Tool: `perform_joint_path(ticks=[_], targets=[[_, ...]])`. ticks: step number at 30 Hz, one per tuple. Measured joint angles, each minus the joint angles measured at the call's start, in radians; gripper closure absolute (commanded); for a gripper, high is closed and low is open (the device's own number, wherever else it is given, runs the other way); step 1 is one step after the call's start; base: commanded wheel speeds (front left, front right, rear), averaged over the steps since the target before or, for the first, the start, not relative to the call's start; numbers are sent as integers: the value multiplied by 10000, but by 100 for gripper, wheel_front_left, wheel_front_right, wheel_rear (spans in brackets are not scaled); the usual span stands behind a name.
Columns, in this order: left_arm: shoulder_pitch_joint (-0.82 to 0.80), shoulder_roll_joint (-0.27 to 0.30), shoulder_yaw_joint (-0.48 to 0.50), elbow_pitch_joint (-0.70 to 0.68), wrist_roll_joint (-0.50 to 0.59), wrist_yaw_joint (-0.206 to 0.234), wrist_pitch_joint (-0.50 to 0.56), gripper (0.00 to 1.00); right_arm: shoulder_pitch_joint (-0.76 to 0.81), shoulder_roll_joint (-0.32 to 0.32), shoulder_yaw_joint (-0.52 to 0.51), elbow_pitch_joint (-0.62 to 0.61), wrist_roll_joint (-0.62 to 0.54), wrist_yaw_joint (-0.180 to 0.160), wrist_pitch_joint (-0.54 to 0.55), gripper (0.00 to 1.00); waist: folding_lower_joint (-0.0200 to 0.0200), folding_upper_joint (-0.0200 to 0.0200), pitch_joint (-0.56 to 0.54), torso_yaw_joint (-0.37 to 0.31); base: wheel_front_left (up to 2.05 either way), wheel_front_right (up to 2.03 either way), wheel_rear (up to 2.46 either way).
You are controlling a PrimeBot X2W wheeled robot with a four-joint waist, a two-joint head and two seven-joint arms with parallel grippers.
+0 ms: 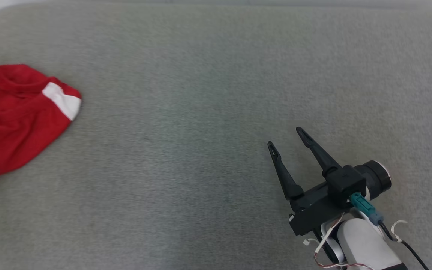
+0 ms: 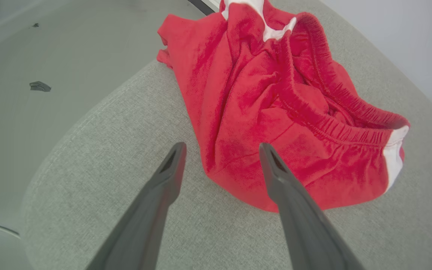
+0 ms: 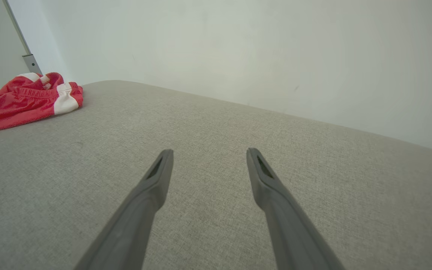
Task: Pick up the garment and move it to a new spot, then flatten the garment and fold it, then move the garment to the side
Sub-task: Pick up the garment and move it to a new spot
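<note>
Both pincers stood wide open, empty. Red shorts (image 1: 17, 116) lay crumpled at the far left of the grey padded surface (image 1: 201, 112), just ahead of the left gripper (image 2: 222, 146). The right gripper (image 1: 284, 137) was well apart. Left arm judged nearer.

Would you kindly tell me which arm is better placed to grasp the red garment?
Left: the left pincer, open, hovers right at the red garment; the right pincer sits far across the grey surface.
</note>
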Motion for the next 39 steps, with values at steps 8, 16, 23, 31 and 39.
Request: perform_joint_path(ticks=[8,16,23,31,39], targets=[[-242,107,313,203,-316,424,224,0,-77,-23,71,-217,10,0,61,0,-1,-1,671,-748,0,0,0],[-169,159,167,274,-240,1034,922,100,-54,71,-59,-270,79,0,-19,0,-4,-3,1072,-1178,0,0,0],[4,272,111,-288,-255,734,750,100,-100,297,35,159,182,0,-199,0,-3,-2,746,-1171,0,0,0],[-151,936,-462,-1127,360,228,69,100,31,395,-86,685,387,0,-460,0,-3,-3,-90,-1147,0,0,0],[-924,1141,-1498,-2987,746,-368,282,100,580,552,-284,1037,472,0,-585,0,-4,-3,-1213,-1308,0,0,0]])
